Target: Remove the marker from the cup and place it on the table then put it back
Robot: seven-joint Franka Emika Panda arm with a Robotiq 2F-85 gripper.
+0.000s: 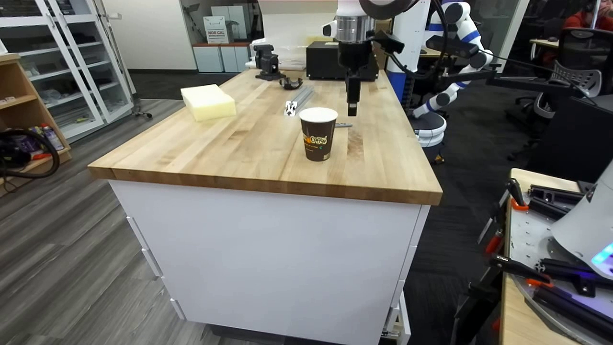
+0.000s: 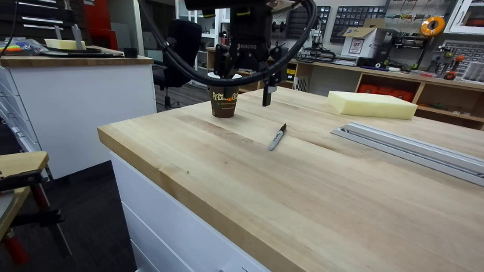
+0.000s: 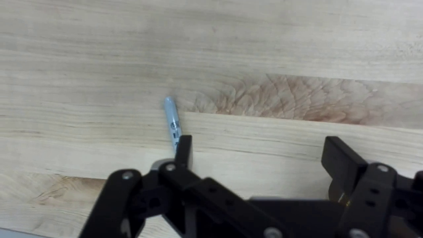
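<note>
In an exterior view, the marker (image 2: 278, 137) is lying flat on the wooden tabletop (image 2: 234, 181), whole in sight: its dark end points to the far side and a little to the right, its gray end to the near side, so the long axis is slanted and goes across the lines of the wood. The cup (image 2: 224, 105) is standing upright near it, apart from it, and a black cable (image 2: 236, 81) passes in front of the cup's upper part. A metal bar (image 2: 412, 151) lies farther to the right, and behind this bar there is a yellow block (image 2: 372, 105). In an exterior view, the end effector (image 1: 353, 112) hangs above the tabletop, near the cup, and the marker shows only as a short gray piece just at the right of the cup, which covers the rest; here it runs almost level, with the gray end to the right. In the wrist view, the two fingers (image 3: 185, 148) of the end effector are spread wide apart, with bare wood between their tips, so it has hold of nothing. The marker runs nearly up and down there, its gray end at the top, leaning slightly to the left; its lower part goes behind the finger at this view's left and is hidden.
</note>
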